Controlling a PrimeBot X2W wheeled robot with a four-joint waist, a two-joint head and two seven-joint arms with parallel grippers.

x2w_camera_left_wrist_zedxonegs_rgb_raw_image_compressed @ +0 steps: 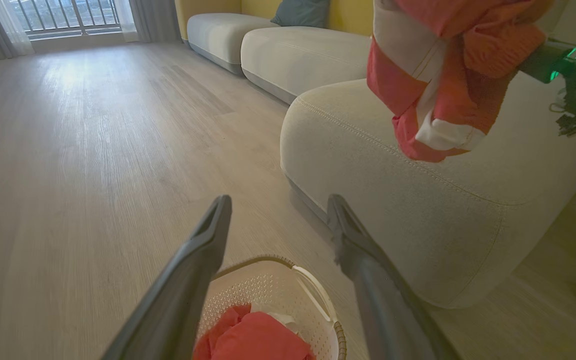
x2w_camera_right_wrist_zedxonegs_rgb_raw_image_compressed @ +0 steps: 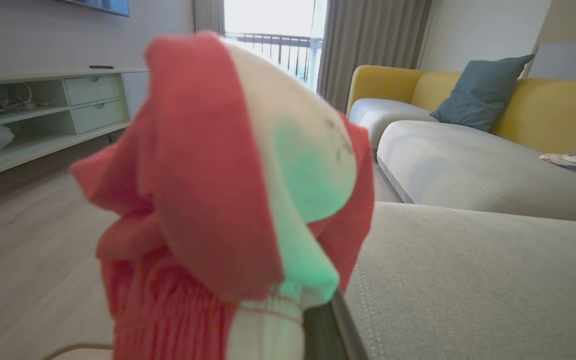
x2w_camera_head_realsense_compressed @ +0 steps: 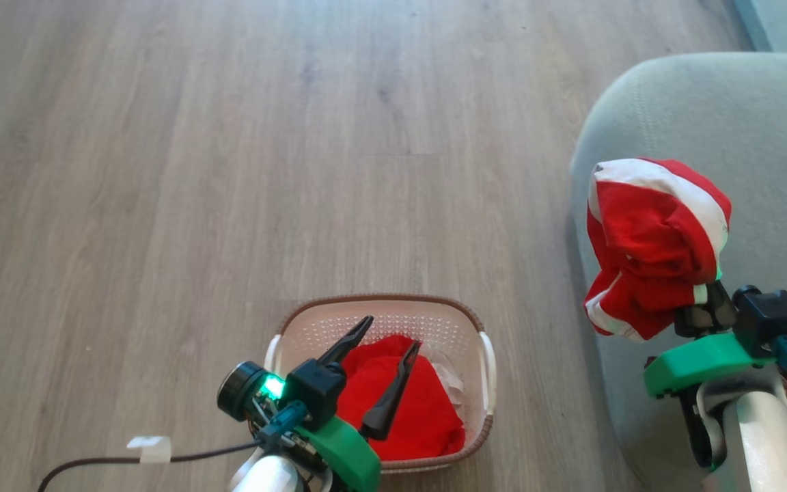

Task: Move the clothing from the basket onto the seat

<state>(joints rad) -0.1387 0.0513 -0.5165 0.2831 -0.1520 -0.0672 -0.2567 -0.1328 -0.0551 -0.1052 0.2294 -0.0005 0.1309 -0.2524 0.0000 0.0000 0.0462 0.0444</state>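
Observation:
A red garment with white stripes (x2w_camera_head_realsense_compressed: 653, 239) (x2w_camera_left_wrist_zedxonegs_rgb_raw_image_compressed: 438, 75) (x2w_camera_right_wrist_zedxonegs_rgb_raw_image_compressed: 228, 200) hangs bunched from my right gripper (x2w_camera_head_realsense_compressed: 704, 301), which is shut on it above the corner of the grey-green seat (x2w_camera_head_realsense_compressed: 728, 116) (x2w_camera_left_wrist_zedxonegs_rgb_raw_image_compressed: 418, 190) (x2w_camera_right_wrist_zedxonegs_rgb_raw_image_compressed: 468, 280). The fabric drapes over that gripper's fingers and hides most of them. The cream basket (x2w_camera_head_realsense_compressed: 311, 328) (x2w_camera_left_wrist_zedxonegs_rgb_raw_image_compressed: 268, 290) stands on the floor left of the seat, with more red clothing (x2w_camera_head_realsense_compressed: 414, 410) (x2w_camera_left_wrist_zedxonegs_rgb_raw_image_compressed: 253, 335) in it. My left gripper (x2w_camera_head_realsense_compressed: 392, 333) (x2w_camera_left_wrist_zedxonegs_rgb_raw_image_compressed: 278, 207) hovers over the basket, open, its two dark fingers spread with nothing between them.
Wood floor (x2w_camera_head_realsense_compressed: 229, 137) stretches ahead and to the left. A cable with a white tag (x2w_camera_head_realsense_compressed: 149, 447) lies at the lower left. More sofa cushions, a blue pillow (x2w_camera_right_wrist_zedxonegs_rgb_raw_image_compressed: 483, 90) and a crumpled cloth (x2w_camera_right_wrist_zedxonegs_rgb_raw_image_compressed: 575, 161) lie beyond. A low cabinet (x2w_camera_right_wrist_zedxonegs_rgb_raw_image_compressed: 43, 110) lines the left wall.

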